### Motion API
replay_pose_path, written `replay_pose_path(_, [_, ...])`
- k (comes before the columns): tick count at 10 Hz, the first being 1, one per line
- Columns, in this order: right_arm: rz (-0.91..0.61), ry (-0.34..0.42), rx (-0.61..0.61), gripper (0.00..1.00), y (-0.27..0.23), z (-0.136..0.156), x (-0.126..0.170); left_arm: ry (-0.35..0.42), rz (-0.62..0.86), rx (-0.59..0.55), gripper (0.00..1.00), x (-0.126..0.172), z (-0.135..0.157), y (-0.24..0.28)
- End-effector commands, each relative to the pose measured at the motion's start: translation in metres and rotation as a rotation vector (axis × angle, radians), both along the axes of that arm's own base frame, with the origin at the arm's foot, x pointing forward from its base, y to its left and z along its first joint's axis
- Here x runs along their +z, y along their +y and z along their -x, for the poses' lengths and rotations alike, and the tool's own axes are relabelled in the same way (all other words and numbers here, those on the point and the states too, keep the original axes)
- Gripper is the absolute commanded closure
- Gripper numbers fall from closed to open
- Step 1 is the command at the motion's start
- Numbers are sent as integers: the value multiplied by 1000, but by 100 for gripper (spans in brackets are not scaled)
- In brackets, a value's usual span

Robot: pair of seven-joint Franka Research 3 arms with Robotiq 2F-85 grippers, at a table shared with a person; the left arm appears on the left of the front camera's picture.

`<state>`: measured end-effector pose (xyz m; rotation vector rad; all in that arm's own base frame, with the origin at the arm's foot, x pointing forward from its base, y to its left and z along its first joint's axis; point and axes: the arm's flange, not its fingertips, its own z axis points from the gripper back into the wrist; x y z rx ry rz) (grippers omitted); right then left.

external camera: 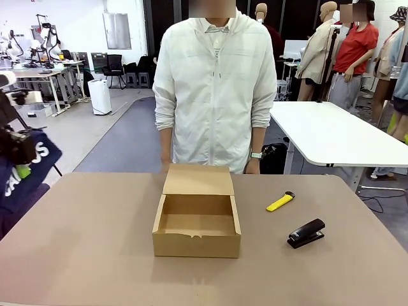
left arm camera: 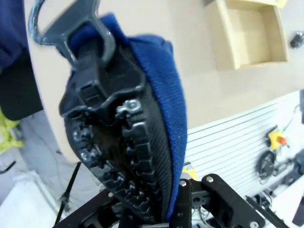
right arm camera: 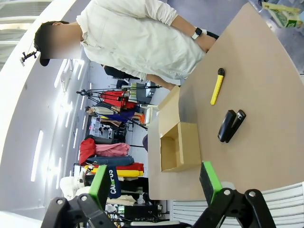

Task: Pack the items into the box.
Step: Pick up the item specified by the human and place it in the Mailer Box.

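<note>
A brown table (external camera: 89,255) seen from the robot's side, with a person in a white zip jacket (external camera: 213,89) standing at the far edge, arms down behind an open cardboard box.

The box (external camera: 197,226) sits near the middle of the table. Its flap lid is hinged up on the side nearest the person, and its inside looks bare. To the right of the box, well apart from it, a slim yellow tool (external camera: 280,202) with a black end lies at a slant. Nearer the robot than the tool lies a black stapler (external camera: 306,233).

At the far left edge of the front view, the left gripper (external camera: 22,167) is held up off the table, closed on a navy blue pouch (external camera: 46,162) with white lettering. In the left wrist view the pouch (left arm camera: 164,99) is clamped between the fingers, its black zip and metal pull facing the camera. The box (left arm camera: 249,33) lies farther off, at the top right of that view.

In the right wrist view the right gripper (right arm camera: 154,183) is open, its green pads spread wide with nothing between them. It is above the table's near side, with the box (right arm camera: 179,147), the stapler (right arm camera: 231,126) and the yellow tool (right arm camera: 217,86) beyond it.
</note>
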<state>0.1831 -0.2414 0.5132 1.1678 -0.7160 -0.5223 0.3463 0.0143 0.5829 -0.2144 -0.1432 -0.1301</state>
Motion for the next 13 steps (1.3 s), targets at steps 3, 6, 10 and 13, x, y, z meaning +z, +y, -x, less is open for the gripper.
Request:
replay_pose_path(3, [0,-39,2,0,-1,-2,4,6,5,-45,100,-3,-7,-10])
replay_pose_path(6, [0,-39,2,0,-1,-2,4,-26,-120,-518,100,5,-60,-90])
replay_pose_path(10, [0,-39,2,0,-1,-2,4,-102,-374,-1481,100,-27,-123,-313])
replay_pose_path(13, [0,-39,2,0,-1,-2,4,-266,-354,-1888,100,-79,-136,-366])
